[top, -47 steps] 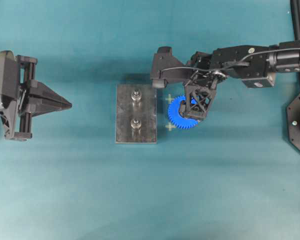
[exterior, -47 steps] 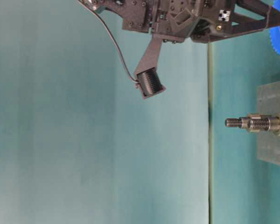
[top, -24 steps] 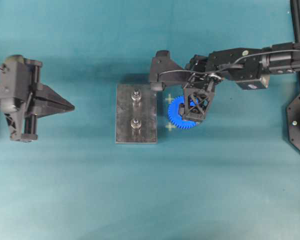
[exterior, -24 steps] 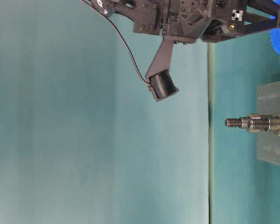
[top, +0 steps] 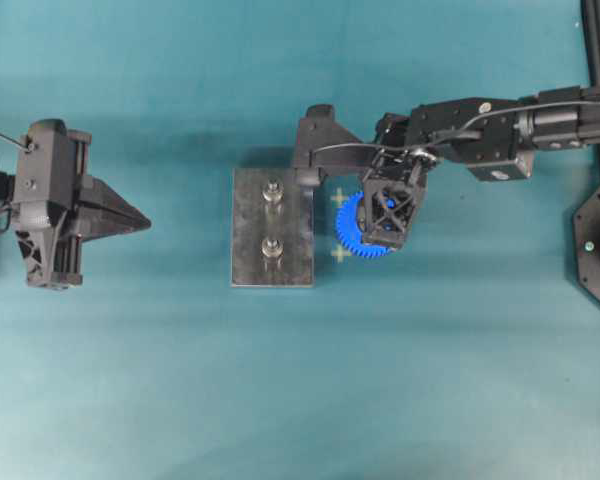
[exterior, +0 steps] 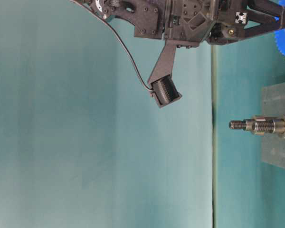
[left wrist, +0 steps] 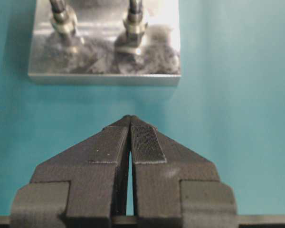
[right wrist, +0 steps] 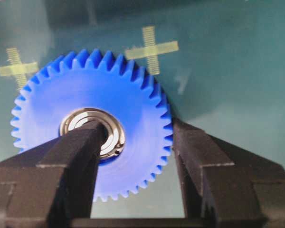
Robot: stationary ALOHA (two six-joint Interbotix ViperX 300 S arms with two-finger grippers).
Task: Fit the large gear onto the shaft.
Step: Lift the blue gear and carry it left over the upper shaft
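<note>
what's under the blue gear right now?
Teal table mat only, under the bright blue plastic toothed gear, with two yellow cross marks beside its rim. The right end effector covers the mat under its near edge.

A teal table [top: 180,380] is seen; on it a grey steel plate [top: 248,250] and, just beside it, the large gear [top: 352,232] are laid.

We find no readable text, brand or number anywhere. Only signs: two pale yellow cross marks [top: 339,198] [top: 340,254] on teal table surface [top: 180,380], one at each end of gap between steel plate [top: 272,228] and large gear [top: 355,238]. Small black-and-white square tag [exterior: 241,17] on right arm, pattern illegible.
</note>
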